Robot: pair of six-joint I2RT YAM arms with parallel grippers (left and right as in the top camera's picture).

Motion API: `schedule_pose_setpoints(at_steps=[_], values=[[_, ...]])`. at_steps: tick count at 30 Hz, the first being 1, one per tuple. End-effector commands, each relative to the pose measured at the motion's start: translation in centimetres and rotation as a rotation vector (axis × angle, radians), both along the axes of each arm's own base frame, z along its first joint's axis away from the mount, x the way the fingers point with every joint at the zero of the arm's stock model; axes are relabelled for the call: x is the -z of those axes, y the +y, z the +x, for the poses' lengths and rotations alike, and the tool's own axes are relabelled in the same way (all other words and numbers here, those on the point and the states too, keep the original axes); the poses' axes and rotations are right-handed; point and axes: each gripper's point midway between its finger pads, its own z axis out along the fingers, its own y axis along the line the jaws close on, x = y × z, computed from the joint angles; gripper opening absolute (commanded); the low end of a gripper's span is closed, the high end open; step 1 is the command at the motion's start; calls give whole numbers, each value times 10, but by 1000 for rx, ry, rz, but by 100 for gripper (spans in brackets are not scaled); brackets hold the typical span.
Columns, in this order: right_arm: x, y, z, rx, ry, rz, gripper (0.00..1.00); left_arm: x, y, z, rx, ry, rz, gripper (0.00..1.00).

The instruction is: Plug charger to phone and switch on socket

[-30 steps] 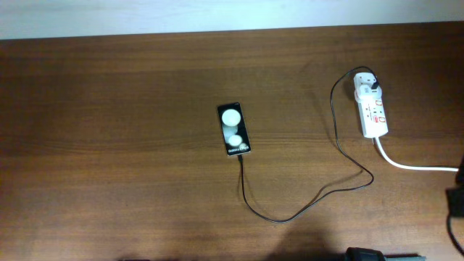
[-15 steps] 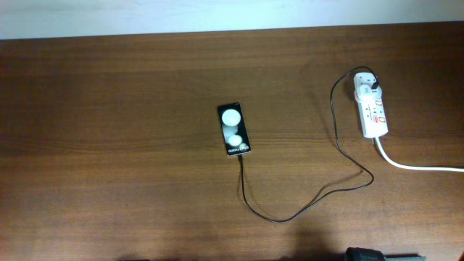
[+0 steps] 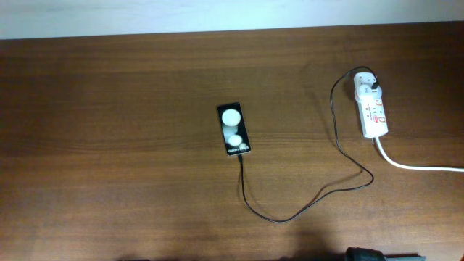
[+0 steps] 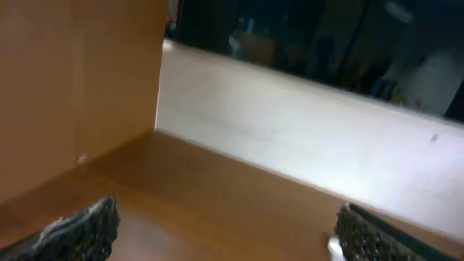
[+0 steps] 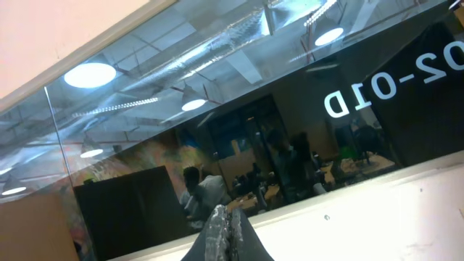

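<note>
In the overhead view the black phone [image 3: 233, 129] lies flat mid-table, its two white spots facing up. The charger's thin black cable [image 3: 290, 216] meets the phone's near end, loops across the wood and climbs to a white plug adapter [image 3: 367, 85] seated in the far end of the socket [image 3: 375, 114], a white strip with red marks. Neither gripper shows overhead. In the left wrist view my left gripper [image 4: 228, 233] is open wide over bare wood, holding nothing. In the right wrist view my right gripper [image 5: 228, 217] is shut and empty, aimed up at a glass wall.
The socket's thick white cord [image 3: 417, 166] runs off the right edge. A dark shape [image 3: 366, 254] sits at the overhead view's bottom edge. In the left wrist view a wooden panel [image 4: 72, 87] rises at the left and a white wall [image 4: 290, 138] lies beyond the table.
A dark arm part at the overhead view's right edge one second ago has gone out of view. Phone, cable and socket have not moved.
</note>
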Motion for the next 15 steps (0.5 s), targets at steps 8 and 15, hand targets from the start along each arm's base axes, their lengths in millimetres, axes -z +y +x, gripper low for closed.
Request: schedule_pose_setpoints(at_steps=[8, 15], values=[[-1, 1, -11, 0, -29, -8, 4, -12, -21, 90, 103, -22, 8, 99], [-1, 3, -24, 0, -57, -13, 4, 7, -36, 186, 182, -49, 18, 99]])
